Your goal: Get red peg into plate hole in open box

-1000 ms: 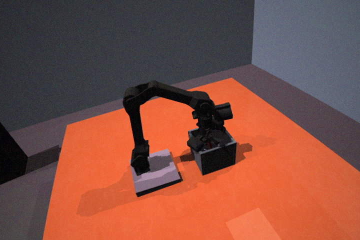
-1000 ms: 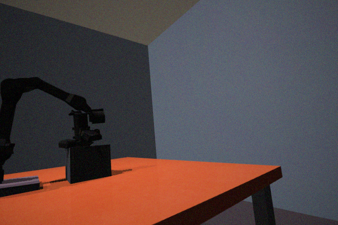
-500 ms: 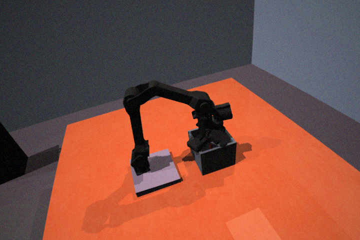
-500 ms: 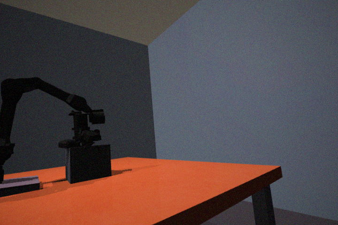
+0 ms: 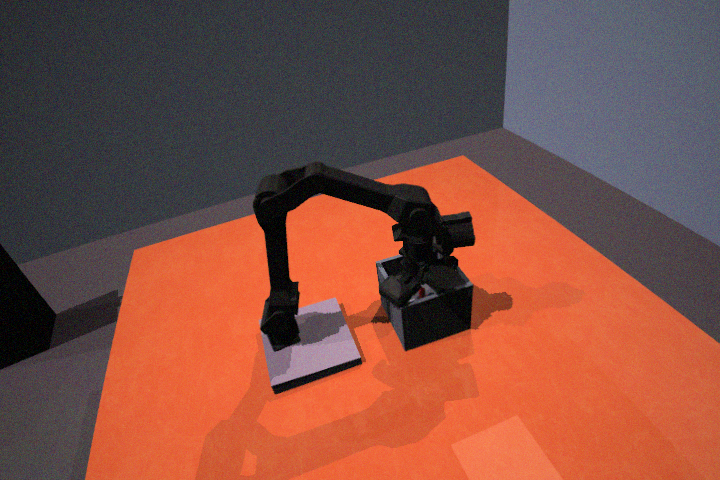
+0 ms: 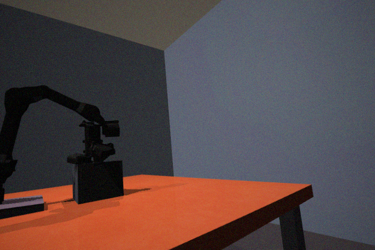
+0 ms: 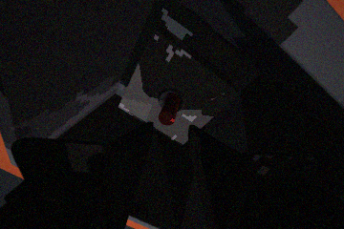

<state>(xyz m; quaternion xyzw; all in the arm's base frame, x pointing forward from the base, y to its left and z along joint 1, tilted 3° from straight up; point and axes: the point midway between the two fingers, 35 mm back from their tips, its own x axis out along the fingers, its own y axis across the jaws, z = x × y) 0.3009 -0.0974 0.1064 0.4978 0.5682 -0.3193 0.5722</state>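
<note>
The dark open box (image 5: 440, 318) (image 6: 101, 182) stands on the table. The red peg (image 5: 421, 292) (image 7: 167, 115) is inside it; in the wrist view its round top faces the camera and its lower end meets the dark ring of the hole in the grey plate (image 7: 142, 107). The peg looks slightly tilted in that view; how deep it sits is hard to tell. My gripper (image 7: 171, 128) points down into the box, its fingers parted. The peg shows beyond and between the fingertips, with gaps on both sides. In the exterior view the box wall hides the peg and fingertips.
The box walls stand close around my fingers, and the wide finger bodies are at the rim. The pale base plate (image 5: 321, 362) (image 6: 22, 206) under the arm lies left of the box. The orange table's edge (image 6: 241, 224) shows in the exterior view.
</note>
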